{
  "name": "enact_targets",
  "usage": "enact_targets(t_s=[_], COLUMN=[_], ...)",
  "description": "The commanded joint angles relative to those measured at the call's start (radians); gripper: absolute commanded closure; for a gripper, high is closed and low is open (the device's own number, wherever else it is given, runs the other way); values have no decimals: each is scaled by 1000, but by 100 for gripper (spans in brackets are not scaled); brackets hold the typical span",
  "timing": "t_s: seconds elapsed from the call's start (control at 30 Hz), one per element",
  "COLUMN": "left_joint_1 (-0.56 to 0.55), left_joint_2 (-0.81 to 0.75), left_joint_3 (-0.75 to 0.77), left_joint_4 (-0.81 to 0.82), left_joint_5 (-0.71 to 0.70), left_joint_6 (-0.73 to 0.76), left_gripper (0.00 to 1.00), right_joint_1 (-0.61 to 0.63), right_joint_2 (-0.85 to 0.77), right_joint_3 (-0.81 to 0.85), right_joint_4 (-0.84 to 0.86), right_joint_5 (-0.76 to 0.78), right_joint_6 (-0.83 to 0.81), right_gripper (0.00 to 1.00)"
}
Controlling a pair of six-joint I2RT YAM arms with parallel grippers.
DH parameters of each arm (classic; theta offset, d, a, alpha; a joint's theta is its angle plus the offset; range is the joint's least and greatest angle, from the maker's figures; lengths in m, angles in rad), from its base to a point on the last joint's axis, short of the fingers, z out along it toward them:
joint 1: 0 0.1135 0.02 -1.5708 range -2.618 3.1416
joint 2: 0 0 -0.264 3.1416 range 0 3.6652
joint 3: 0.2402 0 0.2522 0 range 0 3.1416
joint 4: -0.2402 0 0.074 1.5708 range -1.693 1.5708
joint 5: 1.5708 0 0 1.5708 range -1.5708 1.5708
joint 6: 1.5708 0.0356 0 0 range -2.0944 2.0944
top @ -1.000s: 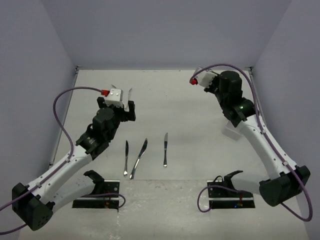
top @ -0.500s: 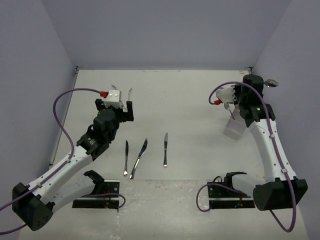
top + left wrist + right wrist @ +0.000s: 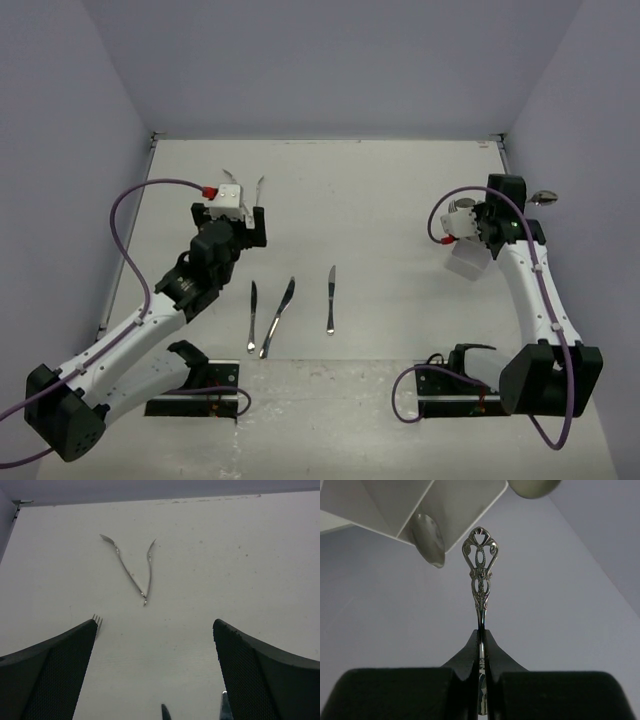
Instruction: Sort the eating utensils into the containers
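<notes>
Sorting in progress: my left gripper [image 3: 155,625] hangs over the white table [image 3: 240,570] with its fingers spread wide, gripping nothing. Ahead of it two forks [image 3: 149,567] lie in a V with their handle ends meeting, and the tines of a third fork [image 3: 97,620] peek out beside one finger [image 3: 55,675]. Nearer the arm bases, three table knives [image 3: 279,316] lie side by side, apart from one another.

At the table's right side my right gripper [image 3: 481,635] is pinched tight on the ornate handle of a silver utensil [image 3: 480,575], whose scrolled tip stands clear of my fingertips. A spoon bowl [image 3: 543,197] juts out on the wall side of that wrist. The pale, translucent container [image 3: 463,262] sits near this gripper. In the wrist view a second spoon bowl [image 3: 427,540] shows at the container's edge.
</notes>
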Motion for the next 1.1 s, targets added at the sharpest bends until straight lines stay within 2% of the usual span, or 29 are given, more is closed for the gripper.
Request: enact_targets(t_s=[0.0, 0.27, 0.7, 1.07], left_joint_1=[6, 6, 6, 6], left_joint_2=[15, 61, 118, 132], left_joint_3=[24, 32, 58, 57], left_joint_4=[-8, 54, 78, 86], left_joint_5=[-16, 36, 21, 35], left_joint_6=[-14, 10, 61, 72], left_gripper=[0, 0, 0, 0], right_joint_1=[-20, -46, -48, -45], right_joint_2=[19, 85, 157, 224], right_joint_3=[-22, -25, -82, -122], right_joint_4=[44, 91, 195, 368], right_joint_5=[37, 59, 134, 201], right_joint_6=[-151, -169, -235, -258], right_gripper=[100, 100, 100, 100])
